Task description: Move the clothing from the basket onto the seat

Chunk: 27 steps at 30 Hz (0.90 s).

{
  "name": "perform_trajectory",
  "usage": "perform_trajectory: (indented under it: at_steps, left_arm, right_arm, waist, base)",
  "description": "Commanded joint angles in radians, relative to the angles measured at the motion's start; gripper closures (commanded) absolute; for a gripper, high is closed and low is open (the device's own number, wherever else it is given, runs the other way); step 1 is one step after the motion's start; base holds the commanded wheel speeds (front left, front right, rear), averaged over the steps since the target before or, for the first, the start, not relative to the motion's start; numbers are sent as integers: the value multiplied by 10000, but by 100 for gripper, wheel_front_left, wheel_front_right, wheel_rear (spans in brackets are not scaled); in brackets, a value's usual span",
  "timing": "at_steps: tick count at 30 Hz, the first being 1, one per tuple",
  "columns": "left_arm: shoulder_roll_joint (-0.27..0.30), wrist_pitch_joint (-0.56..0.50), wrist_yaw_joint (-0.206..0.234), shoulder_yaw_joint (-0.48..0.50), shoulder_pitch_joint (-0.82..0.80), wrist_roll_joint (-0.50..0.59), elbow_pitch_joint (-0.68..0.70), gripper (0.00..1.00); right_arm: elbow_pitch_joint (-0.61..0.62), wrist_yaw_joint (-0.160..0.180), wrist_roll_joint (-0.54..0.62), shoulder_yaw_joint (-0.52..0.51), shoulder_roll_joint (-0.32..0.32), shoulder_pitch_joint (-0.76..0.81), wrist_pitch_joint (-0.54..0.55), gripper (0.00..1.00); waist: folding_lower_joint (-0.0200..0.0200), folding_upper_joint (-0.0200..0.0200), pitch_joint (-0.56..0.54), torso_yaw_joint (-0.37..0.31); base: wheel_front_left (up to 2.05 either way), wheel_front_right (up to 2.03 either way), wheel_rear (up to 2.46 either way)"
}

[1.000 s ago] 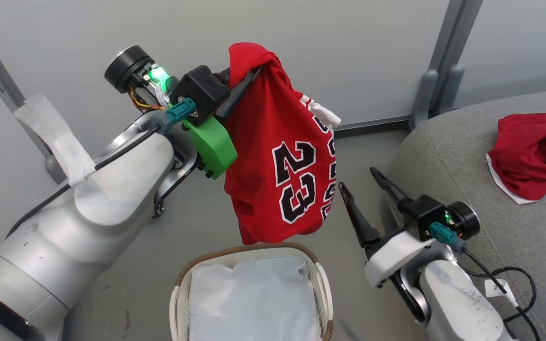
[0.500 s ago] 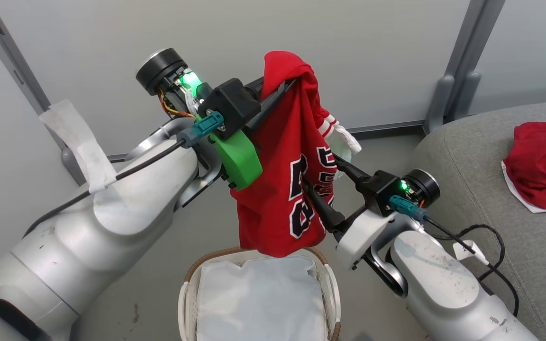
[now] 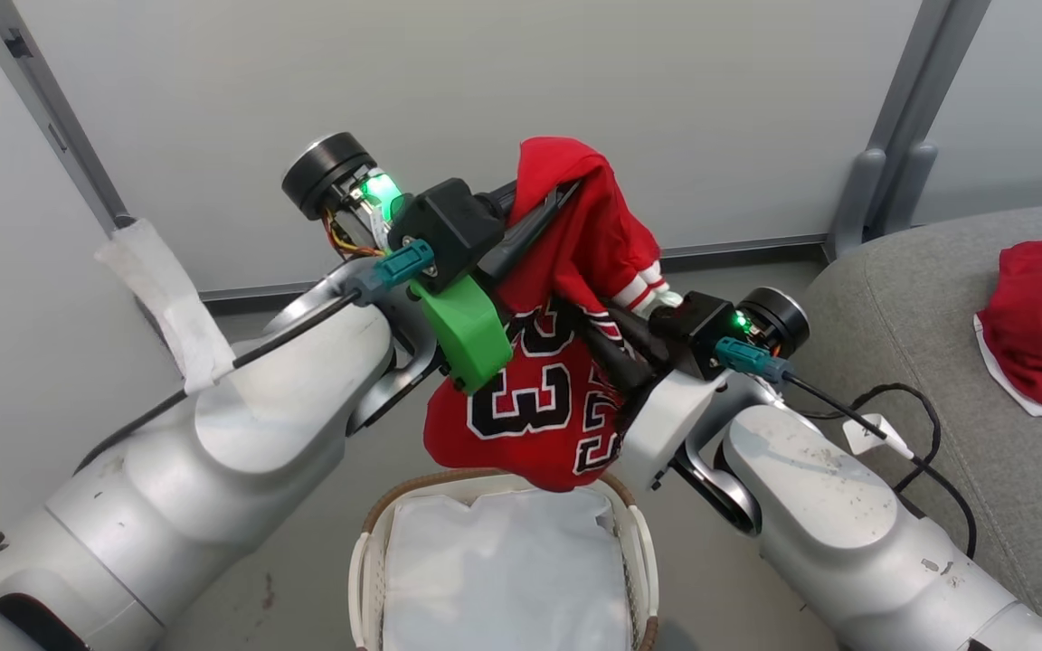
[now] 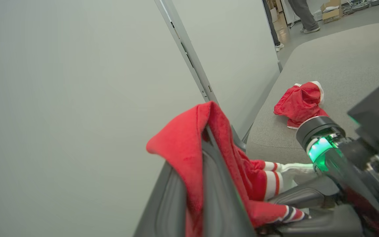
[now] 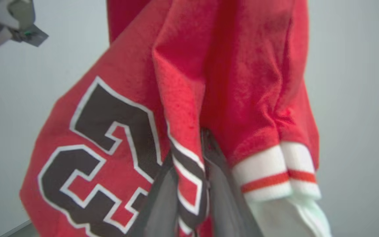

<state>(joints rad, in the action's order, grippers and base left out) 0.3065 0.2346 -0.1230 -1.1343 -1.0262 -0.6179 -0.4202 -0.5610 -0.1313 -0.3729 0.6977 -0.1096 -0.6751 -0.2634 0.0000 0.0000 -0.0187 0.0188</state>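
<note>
Holding the red number-23 fabric jersey (image 3: 539,407) aloft between both arms, above the white oval plastic basket (image 3: 640,551).
Its top fold is clamped in the left gripper (image 3: 566,194), and a lower fold by the striped trim is pinched in the right gripper (image 5: 189,148). The large grey upholstered seat (image 3: 919,298) lies to the robot's right, nearer the right arm, with another red garment (image 3: 1041,325) lying on it.

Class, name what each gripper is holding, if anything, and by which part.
Both hold the jersey: the left gripper pinches its bunched top fold; the right gripper pinches a lower fold beside the striped cuff.
</note>
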Motion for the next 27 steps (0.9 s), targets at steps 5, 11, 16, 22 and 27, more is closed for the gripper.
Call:
perform_trajectory:
  at_steps: [5,11,16,22,27]
  left_arm:
    - [112,135,171,203,734,-395,-141,100]
    - [34,279,484,606,1613,-706,-304,0]
    - [-167,312,728,1293,2631,-798,-185,0]
    - [-512,296,904,2363,4145,-442,-20,0]
    - [-830,296,781,2969,5229,-53,-123,0]
  right_arm:
    - [61,11,182,-385,31,243,-20,100]
    - [187,11,500,-1189,17,519,-20,100]
    - [296,11,870,-1906,63,744,-20,100]
    - [564,11,1170,-2552,93,1014,-20,100]
    - [724,11,1368,-2956,79,1254,-20,100]
  waist:
    - [0,0,6,14]
    - [0,0,6,-13]
    - [0,0,14,-38]
    - [0,0,21,-107]
    - [0,0,38,-147]
  base:
    - [0,0,0]
    - [0,0,0]
    - [0,0,0]
    - [0,0,0]
    - [0,0,0]
